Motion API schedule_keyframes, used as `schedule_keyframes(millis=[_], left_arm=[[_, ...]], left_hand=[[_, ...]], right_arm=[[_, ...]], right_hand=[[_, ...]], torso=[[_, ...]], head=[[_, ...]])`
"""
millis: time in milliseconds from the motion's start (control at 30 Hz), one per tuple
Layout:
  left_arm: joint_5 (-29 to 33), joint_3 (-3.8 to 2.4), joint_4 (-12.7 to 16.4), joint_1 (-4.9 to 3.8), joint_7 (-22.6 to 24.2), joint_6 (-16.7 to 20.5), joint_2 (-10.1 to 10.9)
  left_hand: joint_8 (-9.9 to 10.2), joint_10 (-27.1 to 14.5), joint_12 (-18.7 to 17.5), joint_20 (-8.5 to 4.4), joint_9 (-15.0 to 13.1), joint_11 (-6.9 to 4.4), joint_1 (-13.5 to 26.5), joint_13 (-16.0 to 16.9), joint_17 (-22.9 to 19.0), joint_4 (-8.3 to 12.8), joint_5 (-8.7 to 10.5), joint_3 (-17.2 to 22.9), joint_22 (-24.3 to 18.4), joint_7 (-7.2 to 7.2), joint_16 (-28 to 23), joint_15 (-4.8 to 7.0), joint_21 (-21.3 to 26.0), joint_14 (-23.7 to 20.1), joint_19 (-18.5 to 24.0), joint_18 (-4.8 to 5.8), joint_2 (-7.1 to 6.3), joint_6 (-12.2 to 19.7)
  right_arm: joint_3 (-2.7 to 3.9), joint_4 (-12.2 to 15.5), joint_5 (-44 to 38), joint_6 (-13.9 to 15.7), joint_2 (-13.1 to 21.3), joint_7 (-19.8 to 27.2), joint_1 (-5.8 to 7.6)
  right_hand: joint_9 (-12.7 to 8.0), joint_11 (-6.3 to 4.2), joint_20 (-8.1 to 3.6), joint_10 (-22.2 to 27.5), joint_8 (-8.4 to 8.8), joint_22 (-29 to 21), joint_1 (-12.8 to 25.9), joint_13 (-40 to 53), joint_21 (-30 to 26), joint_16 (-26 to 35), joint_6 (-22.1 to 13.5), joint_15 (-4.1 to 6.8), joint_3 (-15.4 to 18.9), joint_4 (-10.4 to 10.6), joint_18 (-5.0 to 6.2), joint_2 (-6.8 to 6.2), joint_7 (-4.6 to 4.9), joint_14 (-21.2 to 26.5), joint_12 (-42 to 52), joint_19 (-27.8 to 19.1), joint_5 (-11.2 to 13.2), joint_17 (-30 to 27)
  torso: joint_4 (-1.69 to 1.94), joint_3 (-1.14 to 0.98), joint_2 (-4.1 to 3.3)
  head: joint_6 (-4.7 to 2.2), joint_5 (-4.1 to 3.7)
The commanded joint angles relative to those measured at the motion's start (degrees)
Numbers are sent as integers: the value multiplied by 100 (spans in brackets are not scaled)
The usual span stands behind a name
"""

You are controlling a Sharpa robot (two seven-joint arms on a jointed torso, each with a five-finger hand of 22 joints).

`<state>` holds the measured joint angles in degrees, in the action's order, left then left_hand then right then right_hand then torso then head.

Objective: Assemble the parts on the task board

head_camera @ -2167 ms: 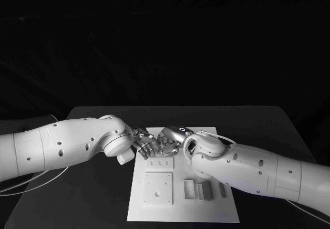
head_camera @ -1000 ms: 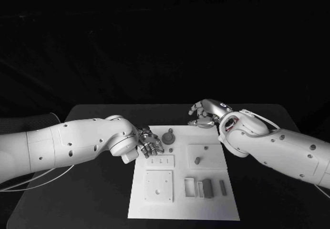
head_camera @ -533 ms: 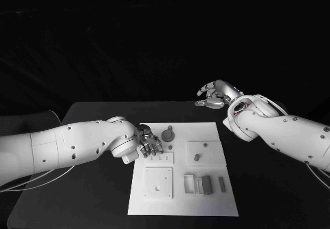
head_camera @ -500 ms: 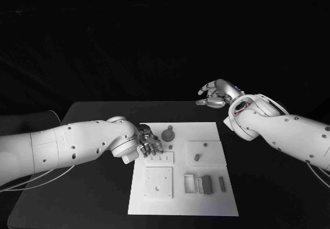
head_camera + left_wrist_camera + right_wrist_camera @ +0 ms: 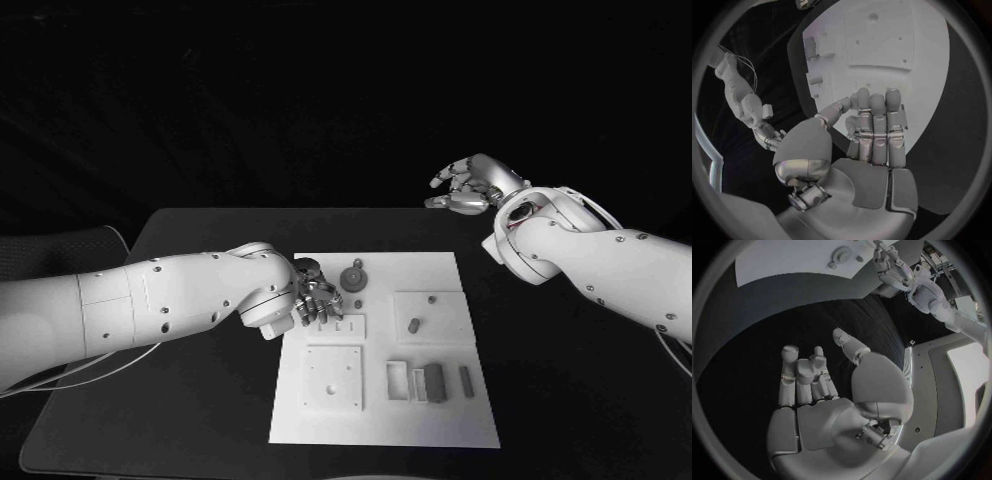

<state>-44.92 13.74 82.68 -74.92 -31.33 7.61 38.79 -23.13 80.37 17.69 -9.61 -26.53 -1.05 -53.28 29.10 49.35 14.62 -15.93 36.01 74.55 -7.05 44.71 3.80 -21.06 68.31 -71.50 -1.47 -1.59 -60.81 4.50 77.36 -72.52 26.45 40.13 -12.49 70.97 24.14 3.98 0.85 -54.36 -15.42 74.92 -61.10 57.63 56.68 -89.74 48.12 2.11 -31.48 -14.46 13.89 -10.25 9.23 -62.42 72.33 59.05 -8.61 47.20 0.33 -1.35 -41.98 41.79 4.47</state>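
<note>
The white task board lies in the middle of the black table. A round grey part stands near its far edge, with a small peg just in front of it. Another grey peg sits in the square plate on the right. Several grey blocks lie nearer the front. My left hand hovers over the board's left edge beside the round part, fingers nearly closed, seemingly on something small. My right hand is raised beyond the table's far right, empty, fingers loosely apart.
A raised white plate with holes sits at the board's front left, and a small slotted plate lies under my left hand. Black table surrounds the board on both sides.
My right hand has let go at the round part, then moved across to the far right. My left hand has stayed at the board's left edge.
</note>
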Motion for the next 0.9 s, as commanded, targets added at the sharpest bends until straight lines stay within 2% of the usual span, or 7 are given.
schedule_keyframes(millis=[33, 267, 433, 533, 600, 900], left_arm=[[-188, -5, 5, 1, -37, -127, -6], [-209, -5, -20, 33, -45, -148, -22], [-211, -5, -17, 60, -46, -171, -26], [-211, -5, -29, 73, -45, -178, -40], [-211, -5, -31, 91, -48, -183, -41], [-211, -6, -41, 125, -47, -176, -35]], left_hand=[[-36, 2, 52, -11, -374, -38, 42, 11, -14, -33, -25, 17, 14, 410, 44, 52, -30, -5, -38, -223, 8, -456], [-73, -6, 156, -37, -407, -58, 79, 50, -80, -43, -103, 11, 83, 428, 158, 77, -59, 2, -69, -216, 10, -483], [-99, -11, 225, -54, -427, -73, 93, 74, -120, -35, -164, 13, 124, 442, 236, 94, -80, 5, -89, -212, 8, -502], [-104, -12, 241, -58, -432, -76, 97, 79, -130, -35, -171, 13, 132, 445, 254, 98, -84, 5, -94, -211, 7, -505], [-107, -14, 249, -60, -434, -77, 99, 81, -135, -35, -178, 13, 135, 446, 262, 100, -86, 4, -95, -210, 5, -507], [-110, -18, 260, -62, -437, -78, 102, 84, -145, -35, -186, 15, 140, 447, 275, 102, -88, 1, -96, -209, 9, -506]], right_arm=[[4, -3, 36, -64, 2, 39, 9], [4, -22, 40, -73, 0, 41, 13], [4, -37, 52, -86, -8, 40, 13], [4, -43, 52, -109, -7, 31, 13], [4, -47, 52, -120, -9, 25, 13], [4, -51, 52, -149, -13, 7, 13]], right_hand=[[-1, -23, -7, 14, -23, 47, -40, -7, -34, 30, -68, 18, -16, 2, 111, -6, 92, 30, -16, -24, -11, -6], [-3, -23, -5, 17, -22, 48, -39, -11, -38, 34, -71, 19, -12, 0, 111, -8, 92, 34, -19, -29, -11, -8], [-4, -23, -4, 19, -22, 48, -39, -14, -39, 35, -72, 19, -11, -2, 111, -8, 92, 36, -20, -31, -11, -9], [-4, -23, -3, 19, -22, 48, -39, -15, -40, 36, -72, 19, -10, -2, 111, -7, 92, 37, -21, -31, -11, -9], [-5, -23, -3, 20, -22, 48, -39, -16, -40, 36, -73, 19, -9, -3, 111, -7, 92, 38, -21, -32, -11, -10], [-7, -22, 0, 23, -21, 48, -33, -20, -43, 38, -76, 19, -6, -1, 111, -4, 93, 42, -24, -35, -11, -11]], torso=[[-2, 4, 3], [9, 2, 3], [1, 8, -1], [0, 6, 0], [1, 5, 0], [6, 7, -4]], head=[[25, -16], [45, -18], [57, -19], [52, -25], [40, -61], [41, -44]])
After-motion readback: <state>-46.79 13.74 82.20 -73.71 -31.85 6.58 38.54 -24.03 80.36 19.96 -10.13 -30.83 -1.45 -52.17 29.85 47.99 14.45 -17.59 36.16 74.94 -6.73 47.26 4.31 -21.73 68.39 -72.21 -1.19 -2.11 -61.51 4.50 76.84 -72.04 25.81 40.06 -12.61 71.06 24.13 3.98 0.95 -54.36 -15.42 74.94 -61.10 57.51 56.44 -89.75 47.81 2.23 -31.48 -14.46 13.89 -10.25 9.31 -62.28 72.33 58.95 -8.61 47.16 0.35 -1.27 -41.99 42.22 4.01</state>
